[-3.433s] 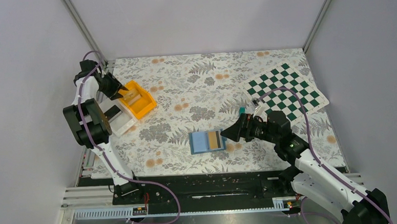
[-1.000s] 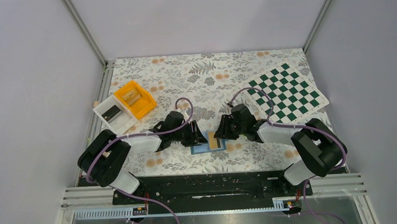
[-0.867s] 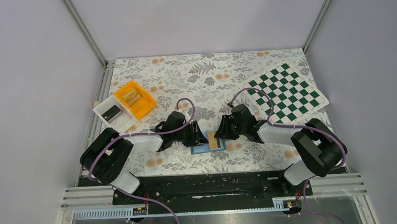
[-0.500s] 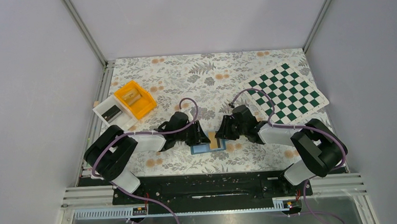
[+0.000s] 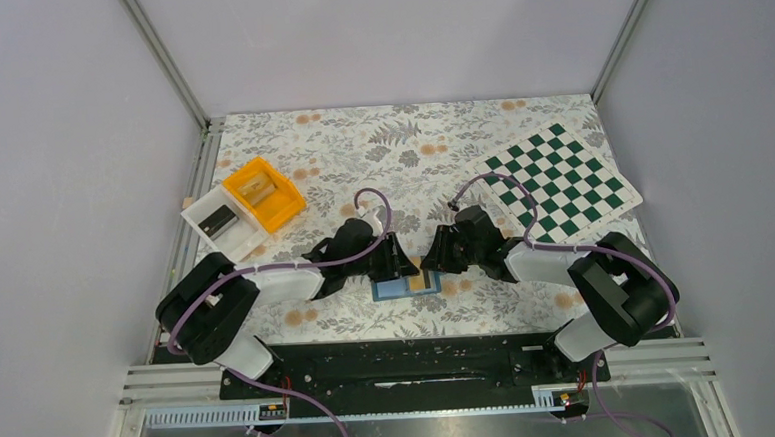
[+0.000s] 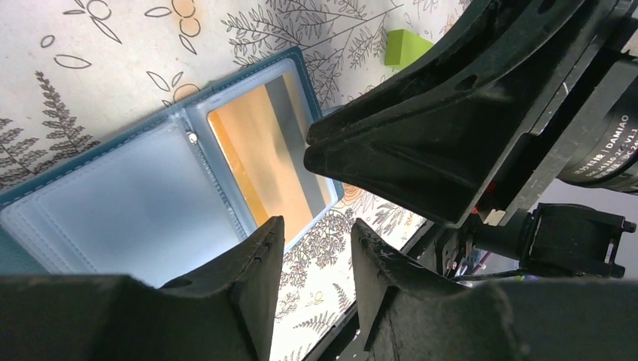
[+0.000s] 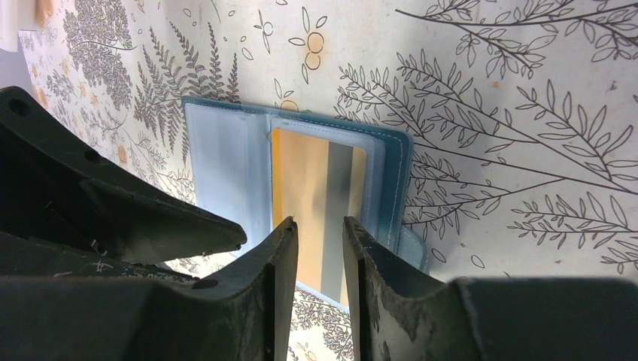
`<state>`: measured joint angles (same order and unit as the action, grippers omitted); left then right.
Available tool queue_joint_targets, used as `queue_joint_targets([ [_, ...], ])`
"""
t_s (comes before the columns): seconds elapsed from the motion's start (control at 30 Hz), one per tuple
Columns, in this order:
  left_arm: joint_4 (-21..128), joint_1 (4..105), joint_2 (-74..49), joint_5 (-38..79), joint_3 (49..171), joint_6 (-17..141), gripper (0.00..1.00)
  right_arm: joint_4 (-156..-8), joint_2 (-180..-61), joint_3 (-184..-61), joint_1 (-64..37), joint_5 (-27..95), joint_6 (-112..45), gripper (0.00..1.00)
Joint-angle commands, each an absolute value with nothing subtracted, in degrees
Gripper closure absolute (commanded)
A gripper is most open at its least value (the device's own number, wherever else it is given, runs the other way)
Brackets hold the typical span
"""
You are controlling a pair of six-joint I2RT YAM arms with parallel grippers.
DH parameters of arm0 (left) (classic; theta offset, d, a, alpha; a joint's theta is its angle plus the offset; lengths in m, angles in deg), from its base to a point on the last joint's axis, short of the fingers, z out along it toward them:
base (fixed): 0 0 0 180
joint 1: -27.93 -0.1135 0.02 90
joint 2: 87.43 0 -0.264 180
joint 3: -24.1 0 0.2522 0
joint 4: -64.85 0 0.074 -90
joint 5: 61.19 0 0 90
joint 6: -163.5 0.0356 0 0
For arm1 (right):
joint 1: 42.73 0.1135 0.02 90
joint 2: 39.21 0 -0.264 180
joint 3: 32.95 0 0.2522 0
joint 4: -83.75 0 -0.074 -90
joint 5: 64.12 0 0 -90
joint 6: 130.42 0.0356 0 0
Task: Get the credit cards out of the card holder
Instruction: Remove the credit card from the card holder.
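The card holder [image 5: 395, 290] lies open and flat on the floral cloth near the front middle. In its right pocket sits an orange credit card [image 6: 263, 150] with a grey stripe. The left pocket [image 7: 226, 162] shows pale blue and bare. My left gripper [image 6: 316, 235] hovers low over the holder's near edge, jaws a little apart, nothing between them. My right gripper [image 7: 320, 226] faces it from the right, open over the orange card [image 7: 308, 192], holding nothing. In the top view both grippers [image 5: 406, 268] [image 5: 429, 264] almost meet above the holder. A lime-green block [image 6: 406, 47] lies on the cloth beyond.
An orange bin [image 5: 265, 193] and a white bin [image 5: 219, 225] stand at the back left. A green-and-white chessboard [image 5: 560, 177] lies at the back right. The two arms stretch low across the table's front.
My left arm came from the bins to the holder and has now slid further right over it. My left gripper's jaws have narrowed slightly, my right gripper's a lot. The holder has not moved.
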<state>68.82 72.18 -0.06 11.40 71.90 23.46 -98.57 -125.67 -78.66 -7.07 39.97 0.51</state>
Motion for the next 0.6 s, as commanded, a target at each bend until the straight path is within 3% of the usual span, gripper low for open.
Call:
queue_joint_targets([
  [0.0, 72.1, 72.4, 0.8, 13.7, 74.0, 23.5, 0.62, -94.6, -125.8, -76.8, -7.7, 38.1, -0.3, 0.64],
  [0.57, 69.6, 72.3, 4.5, 17.4, 73.9, 23.7, 0.67, -96.5, -126.5, -75.9, -8.5, 40.0, 0.6, 0.65],
])
